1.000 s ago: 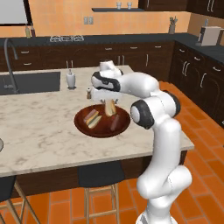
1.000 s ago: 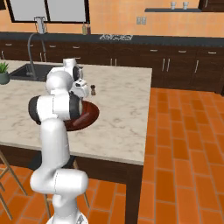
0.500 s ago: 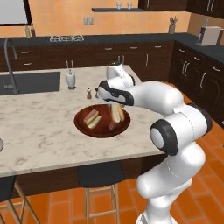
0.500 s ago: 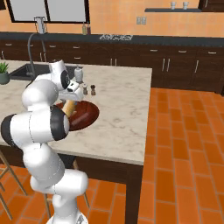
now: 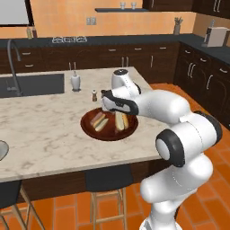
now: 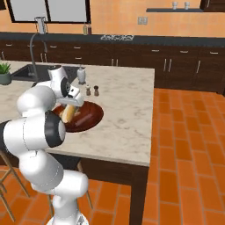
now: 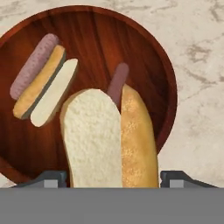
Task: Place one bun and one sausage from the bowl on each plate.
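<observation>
At the far left a sink [image 5: 31,84] is sitting in the counter [image 5: 45,139], with a bottle [image 5: 75,81] and a shaker [image 5: 94,95] to its right. The bowl [image 5: 92,131] is resting near the counter's right end, holding a second bun [image 7: 46,92] and two sausages [image 7: 34,65] (one half hidden). Above it the gripper [image 7: 113,179] is holding a bun [image 7: 109,142], jaws set wide around it.
</observation>
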